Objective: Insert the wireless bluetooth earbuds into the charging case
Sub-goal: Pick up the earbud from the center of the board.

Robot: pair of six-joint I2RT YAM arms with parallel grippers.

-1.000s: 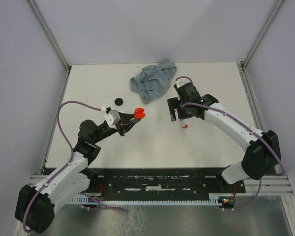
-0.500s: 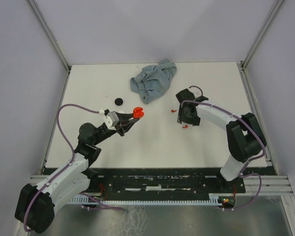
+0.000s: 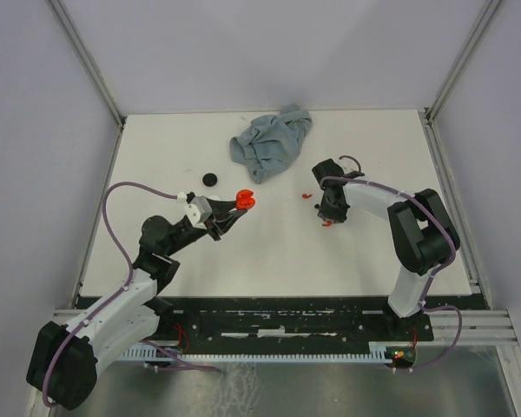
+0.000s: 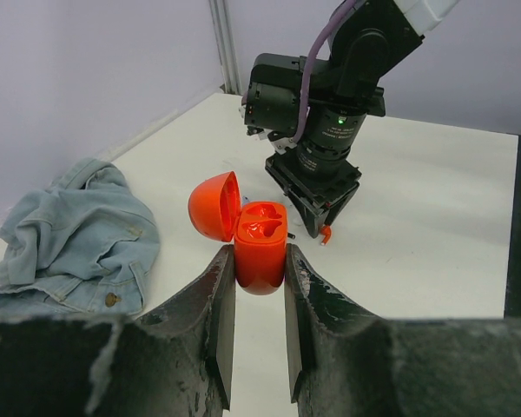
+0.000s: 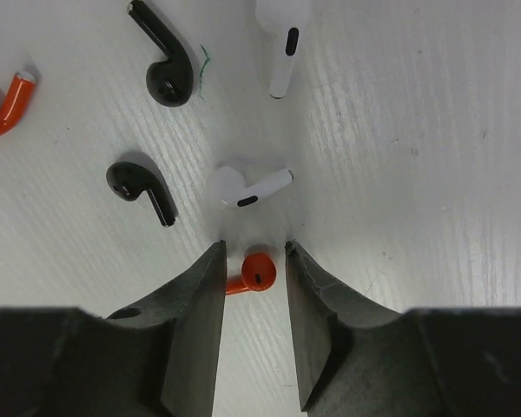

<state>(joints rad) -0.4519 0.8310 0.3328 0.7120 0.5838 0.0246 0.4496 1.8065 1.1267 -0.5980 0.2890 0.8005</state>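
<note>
While our left fingers (image 4: 219, 304) clamp the open red charging case (image 4: 259, 239), whose wells look empty, our right fingers (image 5: 195, 313) stand narrowly apart around one red earbud (image 5: 253, 273) lying on the counter (image 5: 417, 130); we judge that nothing is inserted yet, the pick only beginning.

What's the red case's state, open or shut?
Open. The left wrist view shows the lid hinged back off the case, its wells exposed, held in the left gripper.
</note>
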